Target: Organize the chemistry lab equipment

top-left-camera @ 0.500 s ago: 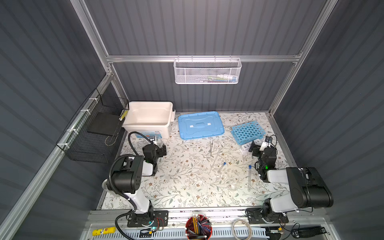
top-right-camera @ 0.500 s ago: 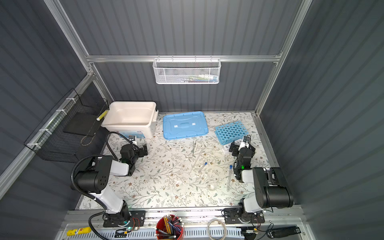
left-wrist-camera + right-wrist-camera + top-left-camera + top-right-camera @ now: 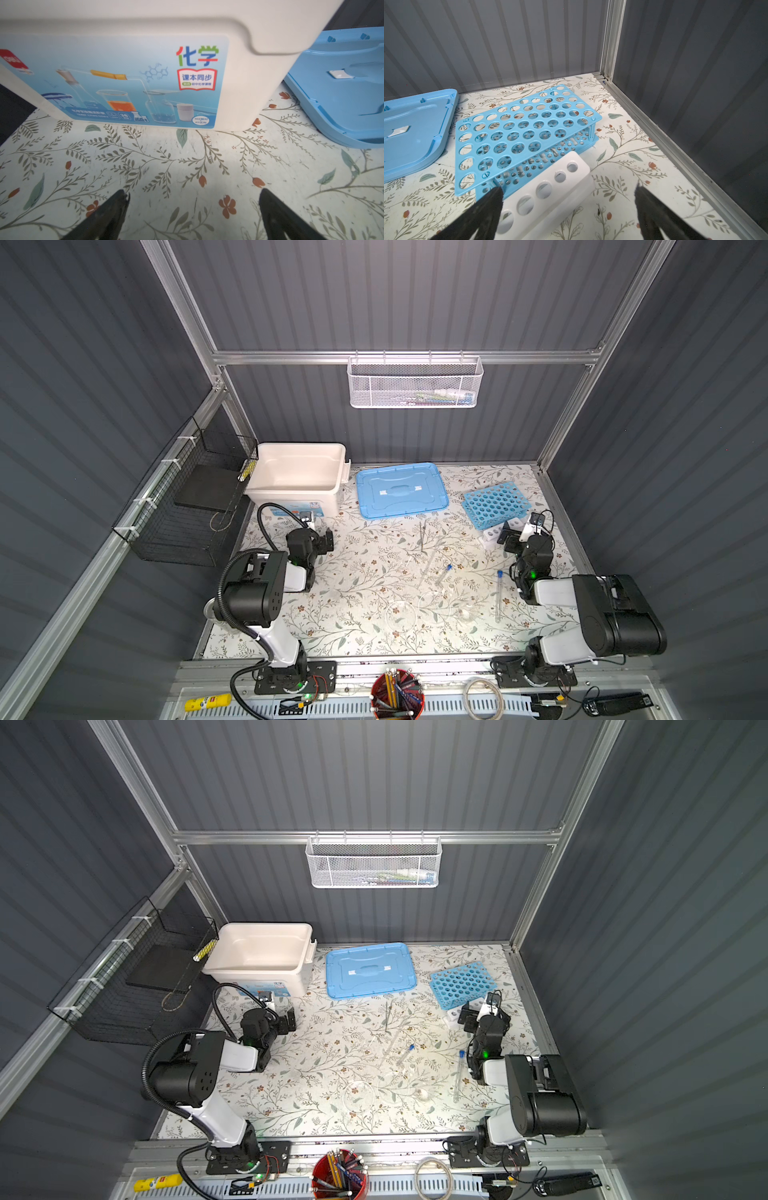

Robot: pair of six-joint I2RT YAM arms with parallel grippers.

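Looks barely begun. Finds left pincer spread wide, gripping nothing, just short of the white bin. Finds right pincer equally wide and empty, white rack just before it, blue rack beyond. Leaves test tubes, dishes, glass vessel and tweezers loose between both pincers, nearer the right, all unsorted.

A tabletop covered in a pale floral print. Along its back edge, seen in both top views from left to right, sit an open white bin, a flat blue lid and a blue tube rack, with a small white rack just in front of it. Nearer the front lie thin tweezers, two blue-capped test tubes, two round glass dishes and a small glass vessel.
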